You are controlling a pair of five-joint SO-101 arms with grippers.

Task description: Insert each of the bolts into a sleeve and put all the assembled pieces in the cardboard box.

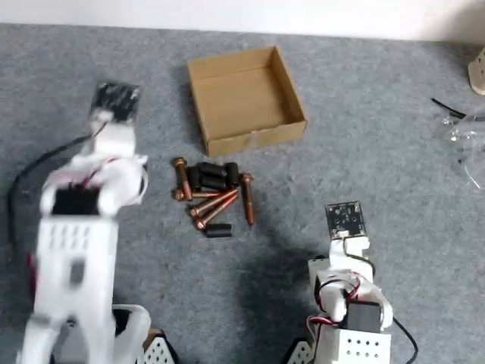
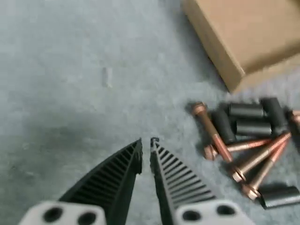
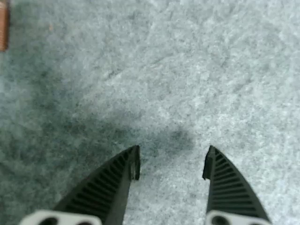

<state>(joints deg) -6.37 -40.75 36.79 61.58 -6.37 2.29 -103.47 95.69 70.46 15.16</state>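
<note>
Beside cardboard box (image 1: 254,140), bolts (image 1: 220,201) and sleeves (image 1: 212,176) lying heaped on carpet (image 1: 379,152); left jaws hovering nearby, closed; right jaws hanging open above carpet.

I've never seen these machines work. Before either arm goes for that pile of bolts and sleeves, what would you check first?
1. The box is open on top with nothing inside: ok.
2. The bolts and sleeves lie together in front of the box, between the arms: ok.
3. The bolts lie free of each other: not ok, several cross or touch.
4. The left tool is ready to grasp: not ok, it is shut and empty, beside the pile.
5. The right tool is ready: ok, it is open and empty over bare carpet.
6. A bolt is already in a sleeve: cannot tell.
</note>
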